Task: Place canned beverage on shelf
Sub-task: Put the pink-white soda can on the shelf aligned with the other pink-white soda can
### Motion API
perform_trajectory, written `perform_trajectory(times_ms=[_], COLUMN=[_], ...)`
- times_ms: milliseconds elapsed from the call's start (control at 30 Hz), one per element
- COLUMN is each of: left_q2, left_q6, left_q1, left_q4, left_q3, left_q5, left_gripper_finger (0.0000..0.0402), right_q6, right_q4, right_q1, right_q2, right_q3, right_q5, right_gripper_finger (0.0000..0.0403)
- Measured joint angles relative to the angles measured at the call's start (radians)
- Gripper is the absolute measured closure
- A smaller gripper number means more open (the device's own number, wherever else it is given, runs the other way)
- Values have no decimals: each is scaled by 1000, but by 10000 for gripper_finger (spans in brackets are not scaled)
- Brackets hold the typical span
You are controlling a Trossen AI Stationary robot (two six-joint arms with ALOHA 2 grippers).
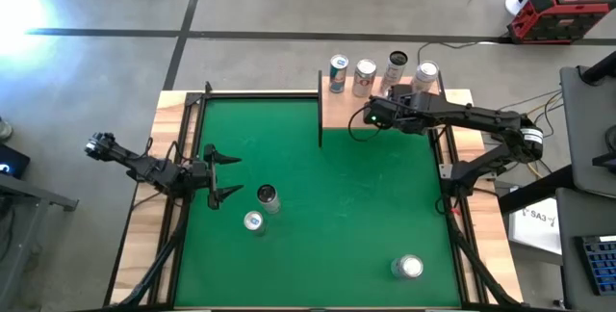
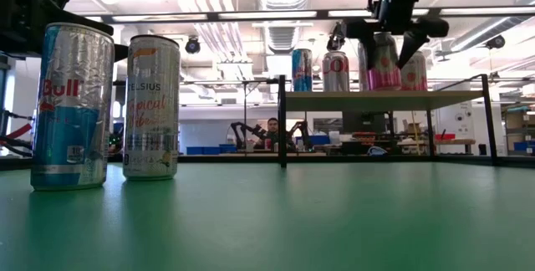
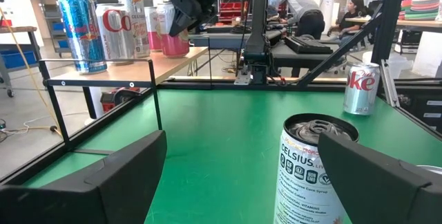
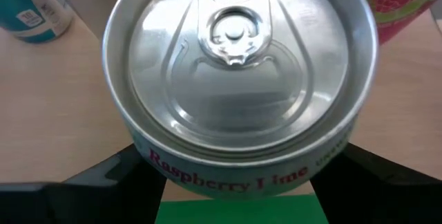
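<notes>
Your right gripper [image 2: 393,49] straddles the Raspberry Lime can [image 4: 235,79] from above, fingers [image 2: 412,47] spread to either side; I cannot tell whether they touch it. The can stands on the shelf [image 1: 342,110], directly beneath the wrist, likely just set down. Your left gripper [image 3: 235,175] waits wide open, empty, the Celsius can [image 3: 314,165] just ahead.

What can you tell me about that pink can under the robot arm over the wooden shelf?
The pink aluminium Raspberry Lime can stands upright on the pale wooden shelf board, near its front edge. Its silver lid is sealed, pull tab flat. The right gripper is above it, jaws spread on either side of the can; I cannot tell whether they touch it. Four other cans stand behind it.
</notes>
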Motion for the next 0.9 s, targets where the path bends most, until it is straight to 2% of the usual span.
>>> perform_trajectory(times_ms=[233, 500, 600, 900], left_q2=[0, 0, 0, 0], left_q6=[0, 0, 0, 0], left_q1=[0, 0, 0, 0], left_q4=[0, 0, 0, 0], left_q3=[0, 0, 0, 0], left_q5=[0, 0, 0, 0], left_gripper_finger=[41, 41, 41, 41], right_q6=[1, 4, 51, 183], right_q4=[21, 21, 12, -25], right_q1=[0, 0, 10, 61], right_q2=[2, 9, 9, 43], right_q3=[-11, -12, -12, -12], right_q5=[-7, -8, -8, 50], right_gripper_finger=[107, 40, 21, 12])
